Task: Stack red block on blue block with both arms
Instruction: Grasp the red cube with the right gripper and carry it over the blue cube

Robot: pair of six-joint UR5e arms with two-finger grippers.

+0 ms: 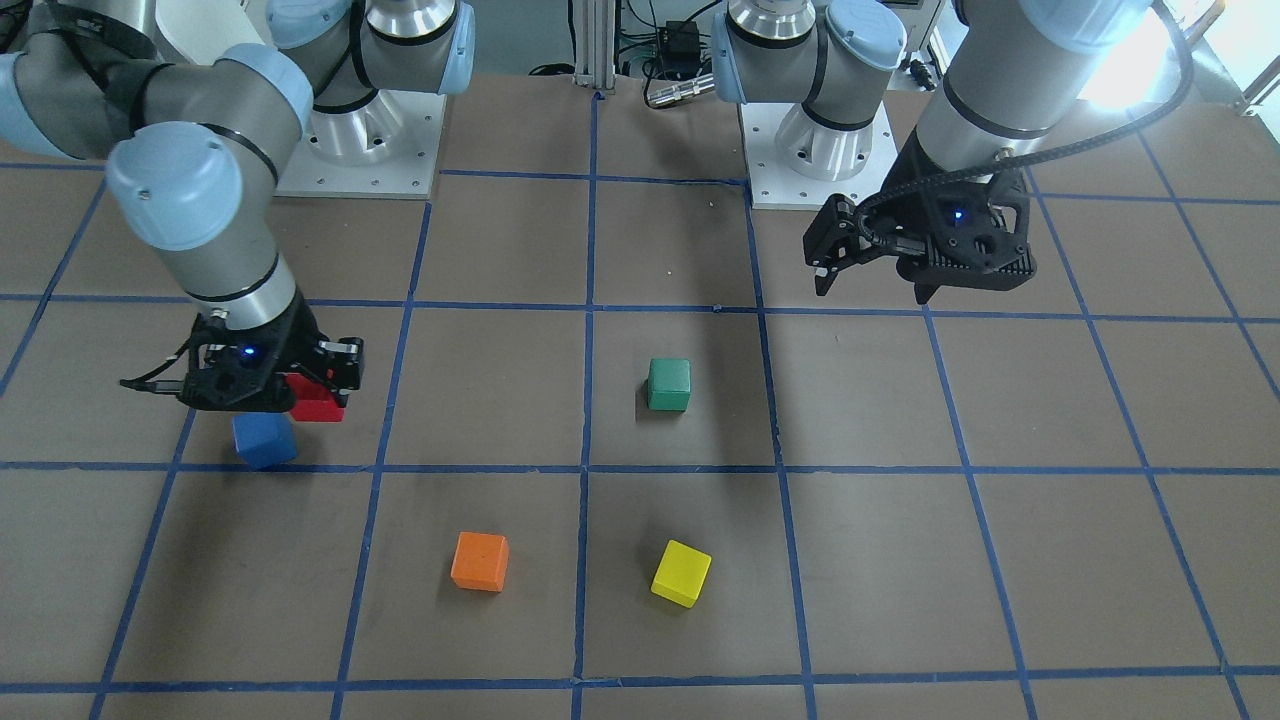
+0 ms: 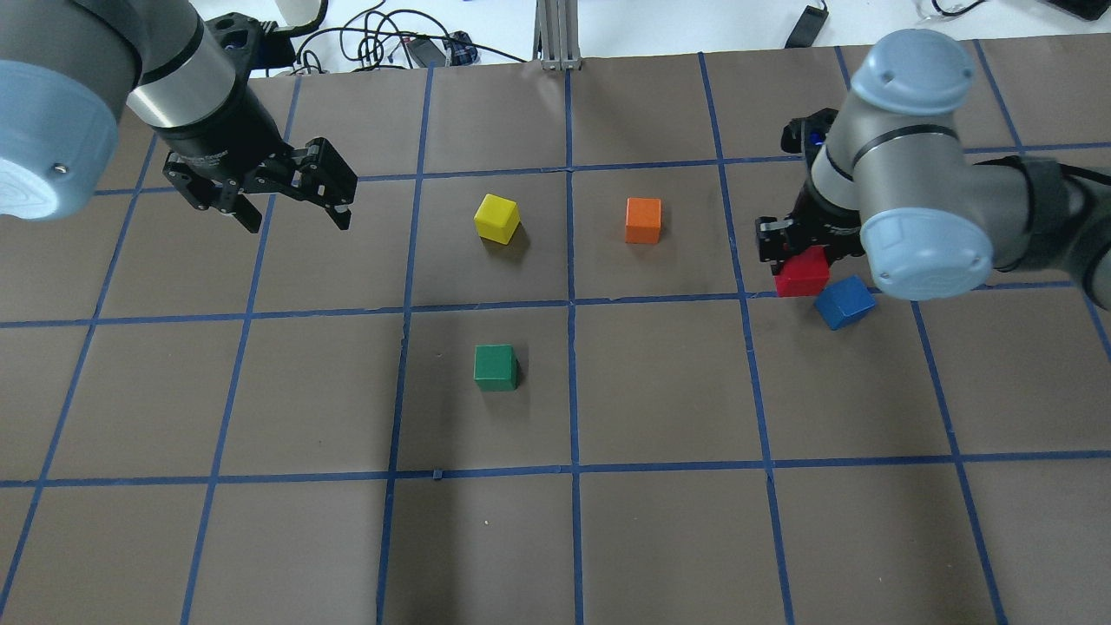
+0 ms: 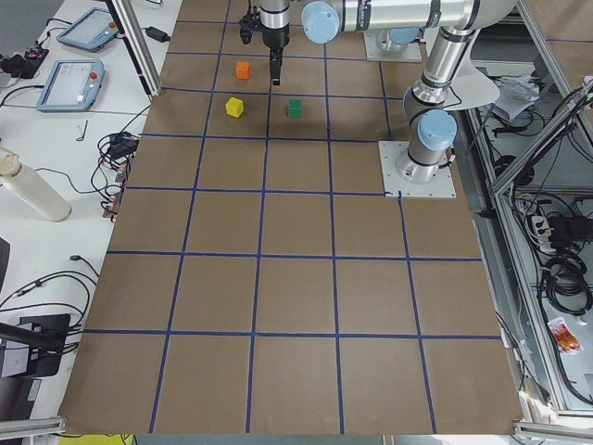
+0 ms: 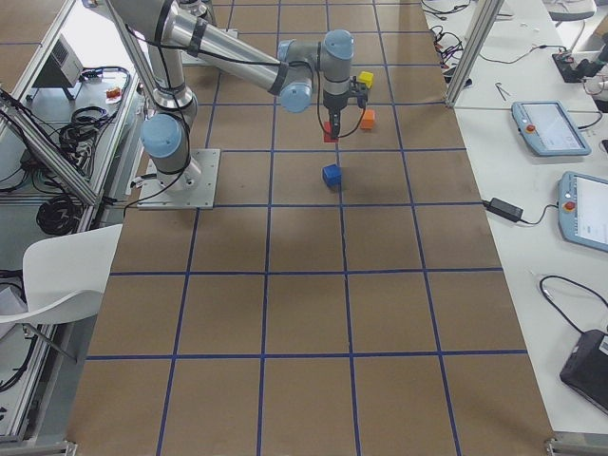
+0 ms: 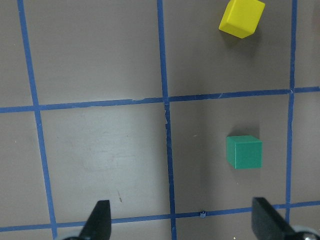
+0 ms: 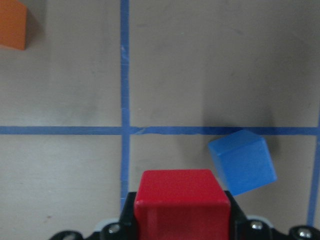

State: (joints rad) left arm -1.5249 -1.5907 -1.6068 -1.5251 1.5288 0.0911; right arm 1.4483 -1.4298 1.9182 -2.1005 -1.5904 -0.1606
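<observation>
My right gripper (image 1: 312, 385) is shut on the red block (image 1: 320, 402) and holds it above the table. The red block also shows in the overhead view (image 2: 803, 273) and the right wrist view (image 6: 181, 200). The blue block (image 1: 265, 440) lies on the table close beside it, turned at an angle. It is offset to one side rather than directly under the red block (image 2: 844, 302) (image 6: 243, 162). My left gripper (image 2: 295, 221) is open and empty, raised over the table on the other side (image 1: 873, 290). Its fingertips (image 5: 100, 220) frame bare table.
A green cube (image 2: 496, 367) sits near the table's middle. A yellow cube (image 2: 497, 217) and an orange cube (image 2: 643, 220) sit farther from the robot. Blue tape lines grid the brown table (image 2: 660, 538).
</observation>
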